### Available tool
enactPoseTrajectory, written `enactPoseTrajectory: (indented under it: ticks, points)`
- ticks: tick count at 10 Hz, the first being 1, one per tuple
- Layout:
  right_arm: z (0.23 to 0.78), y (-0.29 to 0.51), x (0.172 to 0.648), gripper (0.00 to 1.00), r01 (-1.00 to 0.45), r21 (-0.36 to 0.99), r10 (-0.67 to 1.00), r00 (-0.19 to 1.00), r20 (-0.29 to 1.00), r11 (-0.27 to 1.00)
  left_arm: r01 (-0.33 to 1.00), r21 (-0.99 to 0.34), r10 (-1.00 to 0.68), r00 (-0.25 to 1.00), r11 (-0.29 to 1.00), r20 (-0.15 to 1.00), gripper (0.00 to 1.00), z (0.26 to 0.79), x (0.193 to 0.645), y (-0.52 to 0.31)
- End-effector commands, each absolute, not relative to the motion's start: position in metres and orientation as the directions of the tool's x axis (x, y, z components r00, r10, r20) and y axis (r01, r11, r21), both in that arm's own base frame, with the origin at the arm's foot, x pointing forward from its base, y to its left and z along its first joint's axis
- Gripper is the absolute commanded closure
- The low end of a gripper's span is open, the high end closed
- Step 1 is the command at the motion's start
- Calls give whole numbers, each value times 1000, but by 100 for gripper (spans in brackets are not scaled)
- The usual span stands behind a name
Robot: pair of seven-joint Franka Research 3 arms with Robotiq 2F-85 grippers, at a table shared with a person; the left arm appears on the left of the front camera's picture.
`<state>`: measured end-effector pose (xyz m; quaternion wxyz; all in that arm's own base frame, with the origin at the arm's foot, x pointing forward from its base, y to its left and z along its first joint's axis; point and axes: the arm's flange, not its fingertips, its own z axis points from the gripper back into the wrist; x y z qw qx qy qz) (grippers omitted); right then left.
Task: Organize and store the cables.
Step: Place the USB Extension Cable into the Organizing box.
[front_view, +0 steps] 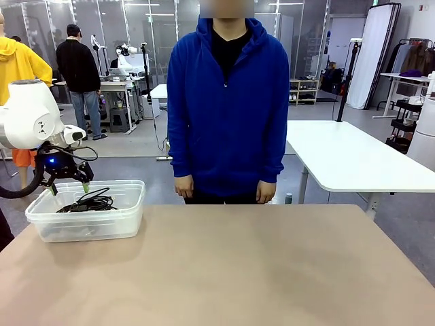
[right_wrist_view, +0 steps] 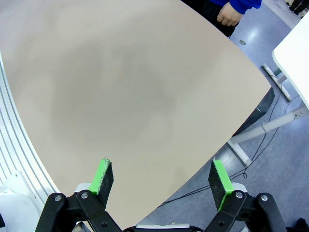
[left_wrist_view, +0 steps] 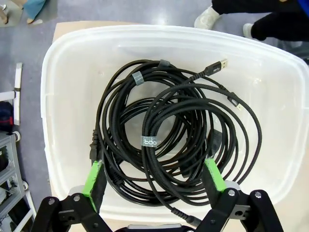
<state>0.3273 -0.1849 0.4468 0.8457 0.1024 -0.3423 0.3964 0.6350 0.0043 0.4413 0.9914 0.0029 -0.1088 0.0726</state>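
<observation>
**Coiled cables inside a clear bin, both robot hands open and empty**

Seen from the front: tan desk [front_view: 224, 272], bare across most of its top. At its far left corner, a clear plastic bin [front_view: 126, 217] holding the cables [front_view: 88, 202], a dark tangle low inside. Left hand [front_view: 68, 185] poised just above the bin's rim, jaws spread wide, gripping nothing. Beyond the far edge, a person in a blue hoodie [front_view: 228, 102], standing with arms hanging down.

From the left wrist, looking straight down: left hand [left_wrist_view: 154, 176] with green pads [left_wrist_view: 92, 178] parted above the near side of the bin [left_wrist_view: 63, 63]. Inside, cables [left_wrist_view: 169, 140] stacked as overlapping round black coils, two bound with small grey ties, one metal USB plug [left_wrist_view: 218, 65] pointing toward the far wall.

From the right wrist: right hand [right_wrist_view: 161, 176] wide open, holding nothing, above bare desk [right_wrist_view: 120, 87] near its edge. Person's hand [right_wrist_view: 231, 14] at the top, beyond the desk.
</observation>
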Motion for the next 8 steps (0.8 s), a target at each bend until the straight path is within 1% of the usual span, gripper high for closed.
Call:
enactPoseTrajectory:
  ticks: [1,8]
  points:
    - [449,-183,327,0,-732,-82,585,466,664,676,-157,-4,154,962,988,224,0,441,636,5]
    - [449,-183,327,0,-732,-82,585,466,664,676,-157,-4,154,962,988,224,0,441,636,5]
